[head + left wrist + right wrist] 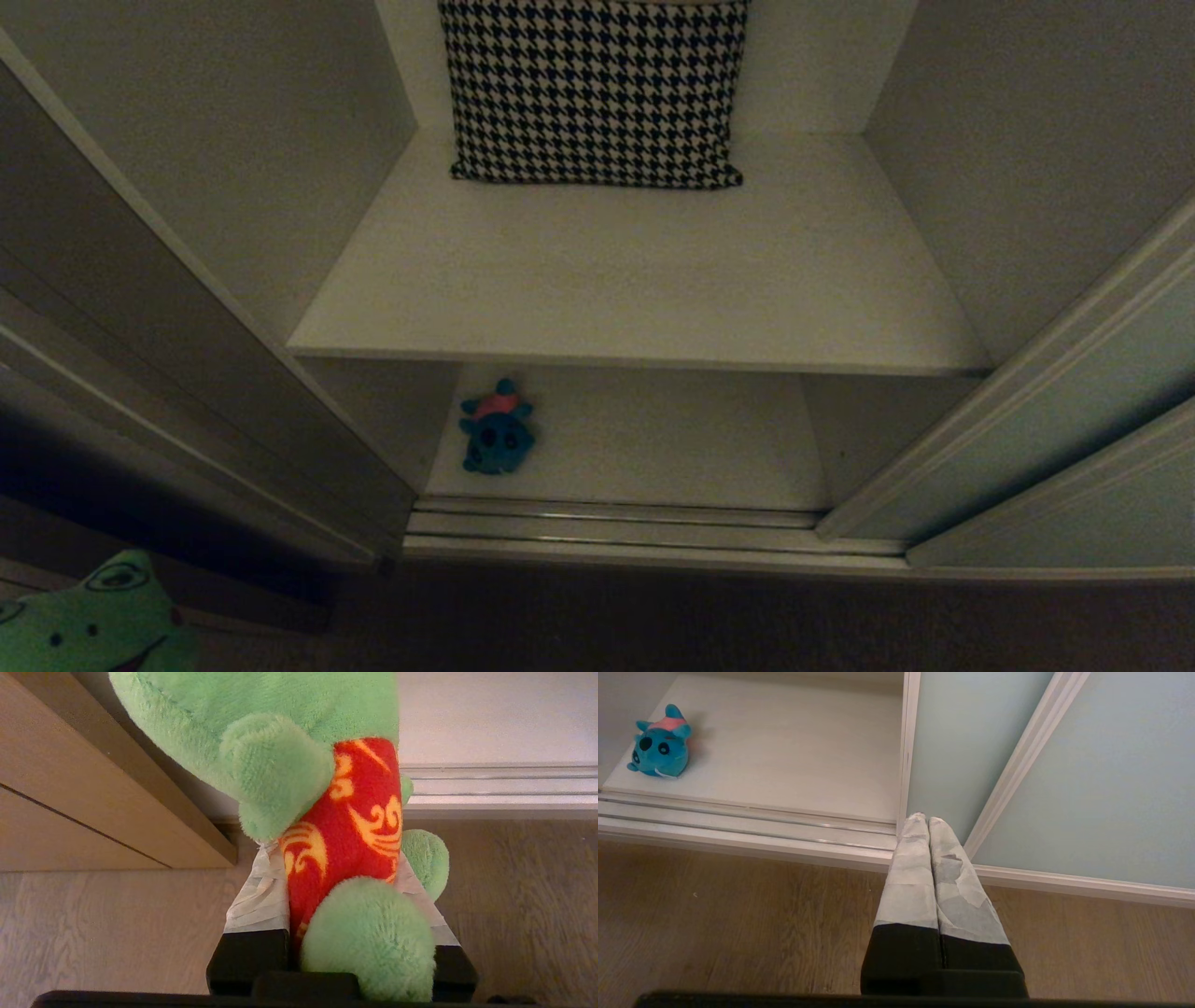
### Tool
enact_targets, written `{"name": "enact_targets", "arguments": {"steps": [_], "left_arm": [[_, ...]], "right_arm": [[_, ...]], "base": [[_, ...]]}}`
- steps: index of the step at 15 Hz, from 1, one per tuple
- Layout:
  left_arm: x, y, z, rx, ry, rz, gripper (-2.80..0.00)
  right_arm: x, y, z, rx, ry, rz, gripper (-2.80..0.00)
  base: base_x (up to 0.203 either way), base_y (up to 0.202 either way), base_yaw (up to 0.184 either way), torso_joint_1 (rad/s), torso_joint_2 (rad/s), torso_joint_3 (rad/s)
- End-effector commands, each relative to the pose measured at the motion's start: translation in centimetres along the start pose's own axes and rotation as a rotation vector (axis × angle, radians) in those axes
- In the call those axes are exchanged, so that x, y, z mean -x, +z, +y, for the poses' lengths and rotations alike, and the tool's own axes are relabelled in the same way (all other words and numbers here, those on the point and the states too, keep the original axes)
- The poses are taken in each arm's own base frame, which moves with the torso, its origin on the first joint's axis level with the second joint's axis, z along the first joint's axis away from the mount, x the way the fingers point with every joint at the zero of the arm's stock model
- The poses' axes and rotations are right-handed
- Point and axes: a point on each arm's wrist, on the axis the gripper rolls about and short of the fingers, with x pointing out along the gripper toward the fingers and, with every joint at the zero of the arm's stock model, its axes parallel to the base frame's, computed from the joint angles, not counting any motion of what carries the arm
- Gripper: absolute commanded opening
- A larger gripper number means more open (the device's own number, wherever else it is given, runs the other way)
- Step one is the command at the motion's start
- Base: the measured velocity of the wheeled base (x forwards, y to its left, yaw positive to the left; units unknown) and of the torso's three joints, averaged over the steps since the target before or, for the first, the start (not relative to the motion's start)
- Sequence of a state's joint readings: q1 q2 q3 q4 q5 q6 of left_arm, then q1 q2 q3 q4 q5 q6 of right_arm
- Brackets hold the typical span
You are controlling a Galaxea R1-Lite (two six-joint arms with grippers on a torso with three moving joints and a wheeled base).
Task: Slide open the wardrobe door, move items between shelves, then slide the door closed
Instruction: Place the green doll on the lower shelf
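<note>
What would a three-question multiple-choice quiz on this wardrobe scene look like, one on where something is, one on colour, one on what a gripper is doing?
1. Where does the teal-blue plush toy lie?
A. On the upper shelf beside the cushion
B. On the lower shelf, near its left front
C. On the wooden floor

2. What pattern has the cushion on the upper shelf?
A. Black-and-white houndstooth
B. Red with yellow swirls
C. Plain green

3. What is the left gripper doing?
A. Standing open and empty
B. Pushing the sliding wardrobe door
C. Gripping the green frog plush

Answers: 1 B, the head view shows it under the upper shelf, just behind the floor track. 2 A, the check is plain in the head view. 3 C, the left wrist view shows the frog clamped between the taped fingers.
</note>
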State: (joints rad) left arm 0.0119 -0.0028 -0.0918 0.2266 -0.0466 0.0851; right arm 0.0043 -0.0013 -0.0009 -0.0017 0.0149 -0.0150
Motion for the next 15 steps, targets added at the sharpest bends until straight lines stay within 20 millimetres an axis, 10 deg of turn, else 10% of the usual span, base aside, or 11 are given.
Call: {"name": "enact_targets", "arguments": {"steps": [1,9,15], "left_arm": [[-0.04,-0.05,-0.01,0.0,-0.001,0.009,-2.8],[-0.05,-0.05,0.0,-0.004,-0.001,0.01,-2.8],[-0.05,-0.05,-0.01,0.006,-0.001,0.009,-2.8]], "right_arm": [[0.01,-0.03,0.0,0.0,0.001,-0.001,-2.8],[0.03,0.01,0.0,0.0,0.001,-0.004,-2.8],[0.01,0.0,0.0,0.0,0.001,-0.003,-2.8]], "base": [[0.0,0.0,0.0,0.0,0.0,0.0],[0.0,0.0,0.0,0.0,0.0,0.0],[-0.187,0.0,0.001,0.003,0.0,0.002]]}}
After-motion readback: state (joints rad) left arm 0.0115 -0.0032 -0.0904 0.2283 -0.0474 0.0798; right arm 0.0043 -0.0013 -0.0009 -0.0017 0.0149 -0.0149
